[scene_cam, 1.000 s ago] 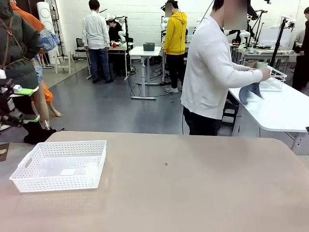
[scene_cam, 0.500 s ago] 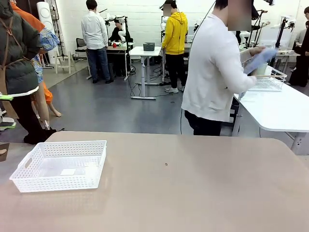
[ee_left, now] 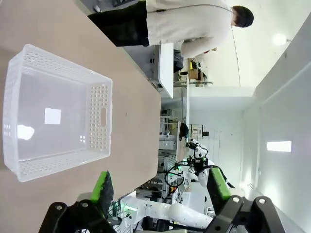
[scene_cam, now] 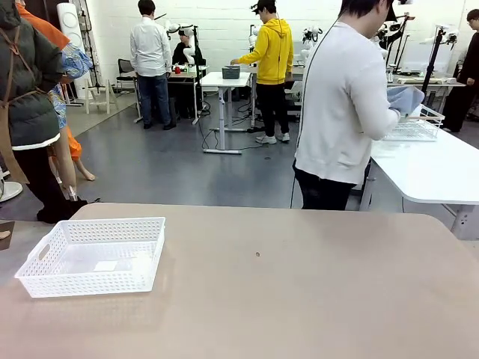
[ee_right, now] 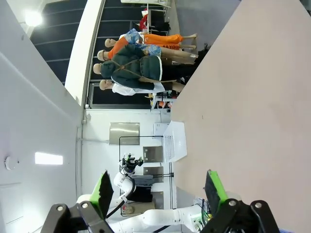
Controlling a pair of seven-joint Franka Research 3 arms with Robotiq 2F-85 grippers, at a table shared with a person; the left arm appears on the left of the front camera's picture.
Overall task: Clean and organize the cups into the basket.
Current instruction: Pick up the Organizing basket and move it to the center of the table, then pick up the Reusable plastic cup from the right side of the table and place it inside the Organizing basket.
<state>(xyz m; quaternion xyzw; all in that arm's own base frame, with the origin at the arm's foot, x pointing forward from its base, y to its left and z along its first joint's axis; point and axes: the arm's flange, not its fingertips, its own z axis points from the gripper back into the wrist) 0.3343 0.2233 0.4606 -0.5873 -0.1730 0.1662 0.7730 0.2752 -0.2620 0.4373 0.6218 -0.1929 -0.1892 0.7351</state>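
Note:
The white lattice basket (scene_cam: 93, 254) sits empty at the left of the brown table (scene_cam: 299, 299). In the left wrist view the basket (ee_left: 53, 116) lies below and ahead of my left gripper (ee_left: 160, 184), which is open with nothing between its green pads. My right gripper (ee_right: 158, 190) is also open and holds nothing; it hangs above the bare tabletop, with the basket (ee_right: 176, 141) seen edge-on far off. The cups are out of view.
A person in a white top (scene_cam: 344, 105) stands at the far side, turned to a white side table (scene_cam: 434, 168), holding a blue cloth (scene_cam: 408, 97) over a white wire basket (scene_cam: 415, 126). A small dark speck (scene_cam: 257, 254) marks the table's middle.
My left gripper, seen at the picture's left edge a second ago, has drawn back out of the front view. The person has raised the blue cloth and turned further toward the side table.

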